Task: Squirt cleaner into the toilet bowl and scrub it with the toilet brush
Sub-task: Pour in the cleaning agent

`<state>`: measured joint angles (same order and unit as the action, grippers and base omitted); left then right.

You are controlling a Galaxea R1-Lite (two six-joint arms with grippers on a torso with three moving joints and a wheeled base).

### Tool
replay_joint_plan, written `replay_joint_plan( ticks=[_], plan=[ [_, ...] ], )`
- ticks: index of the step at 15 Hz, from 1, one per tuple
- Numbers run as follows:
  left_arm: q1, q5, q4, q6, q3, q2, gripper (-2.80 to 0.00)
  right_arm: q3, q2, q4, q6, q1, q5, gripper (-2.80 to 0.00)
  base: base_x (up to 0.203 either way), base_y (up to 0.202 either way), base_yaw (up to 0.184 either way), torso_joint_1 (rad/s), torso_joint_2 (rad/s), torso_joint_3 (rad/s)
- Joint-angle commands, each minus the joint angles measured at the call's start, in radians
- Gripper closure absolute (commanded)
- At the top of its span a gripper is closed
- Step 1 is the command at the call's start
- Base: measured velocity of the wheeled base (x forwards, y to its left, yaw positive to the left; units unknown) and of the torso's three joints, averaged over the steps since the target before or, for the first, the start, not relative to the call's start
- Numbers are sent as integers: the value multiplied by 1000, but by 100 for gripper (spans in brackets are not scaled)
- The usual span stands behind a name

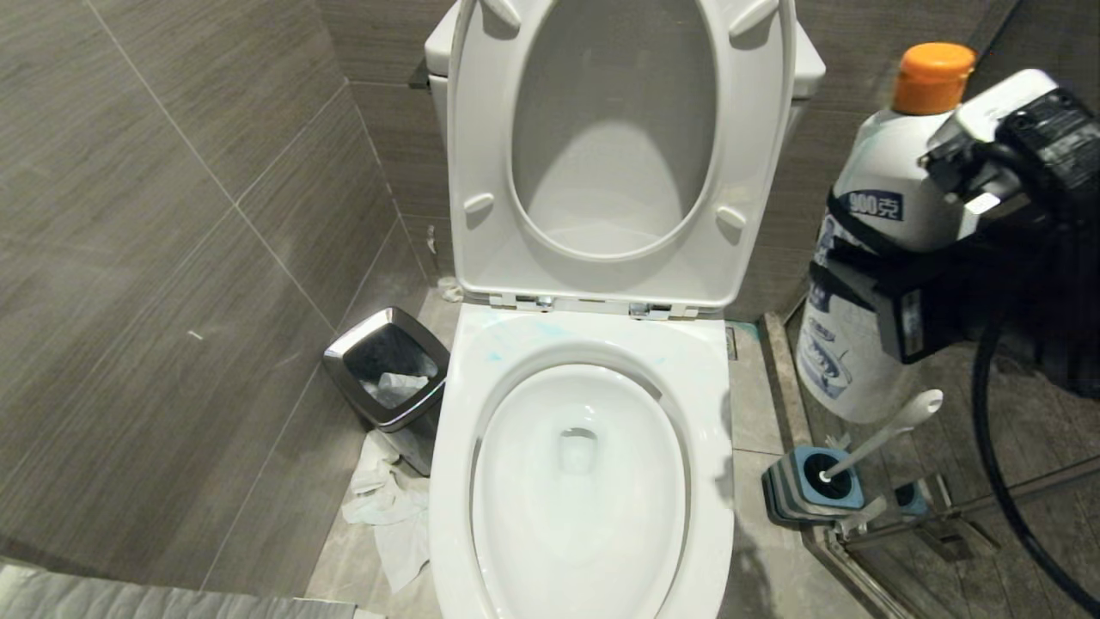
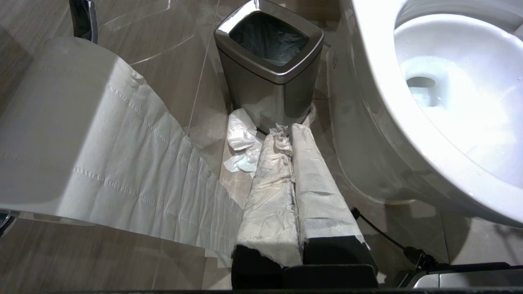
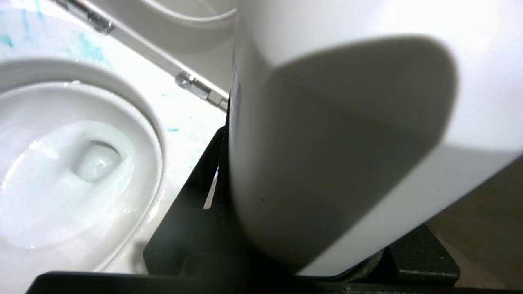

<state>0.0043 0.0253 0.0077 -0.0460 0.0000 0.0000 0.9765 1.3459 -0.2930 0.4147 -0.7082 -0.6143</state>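
Grey wood-grain tiles (image 1: 172, 215) line walls and floor around the toilet bowl (image 1: 584, 387). Right gripper (image 1: 894, 284) clamps the white cleaner bottle (image 1: 868, 215); left gripper (image 2: 292, 171) fingers together, paper-wrapped.

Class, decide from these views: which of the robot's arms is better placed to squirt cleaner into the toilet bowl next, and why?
Right. The right gripper already holds the cleaner bottle upright beside the toilet bowl. The left gripper is paper-wrapped, shut, held back from the trash bin.
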Motion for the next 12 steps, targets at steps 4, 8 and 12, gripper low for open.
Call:
replay_joint_plan(
  ticks=[4,8,12],
  plan=[
    [0,-1,0,0,2,2,0,11,98,-2,67,-68,-81,0,0,0,0,0,0,0],
    [0,1,-2,0,2,2,0,27,119,-3,206,-85,-100,0,0,0,0,0,0,0],
    [0,1,-2,-2,2,2,0,108,176,-3,458,-91,-100,0,0,0,0,0,0,0]
  ],
)
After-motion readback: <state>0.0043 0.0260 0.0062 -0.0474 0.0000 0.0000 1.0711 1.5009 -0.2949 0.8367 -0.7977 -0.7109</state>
